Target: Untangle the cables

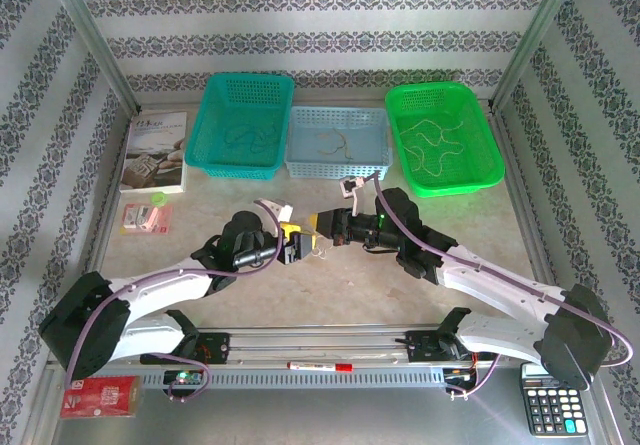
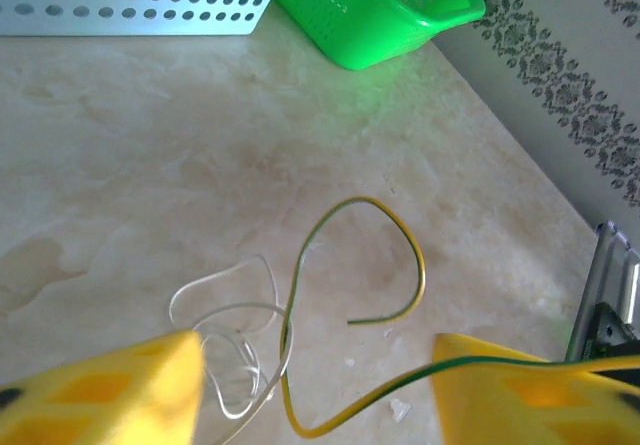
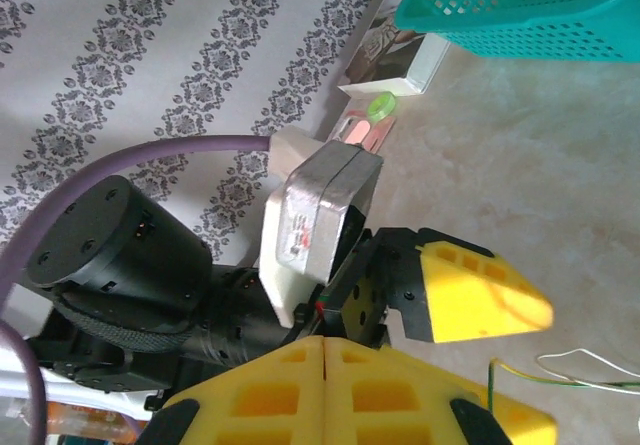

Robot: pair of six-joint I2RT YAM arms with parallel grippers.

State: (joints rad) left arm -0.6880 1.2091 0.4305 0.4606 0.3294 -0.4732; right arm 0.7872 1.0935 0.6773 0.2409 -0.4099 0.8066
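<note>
Risk here is a tighter knot: the left gripper [image 2: 315, 380] stands partly open over the yellow-green cable [image 2: 415, 265] and clear cable [image 2: 240, 307] looped together on the counter [image 2: 150, 165], the right gripper [image 3: 325, 350] pressed shut alongside, so a pinch catching both strands would drag them together.

Teal basket [image 1: 238, 169], blue basket [image 1: 336, 169] and green basket [image 1: 447, 187] stood in back; book [image 1: 155, 151] lay left, calculator [image 1: 553, 411] front-right.

left pincer [image 2: 318, 350]: jaws apart | right pincer [image 3: 325, 355]: shut | tips facing, seemingly close
</note>
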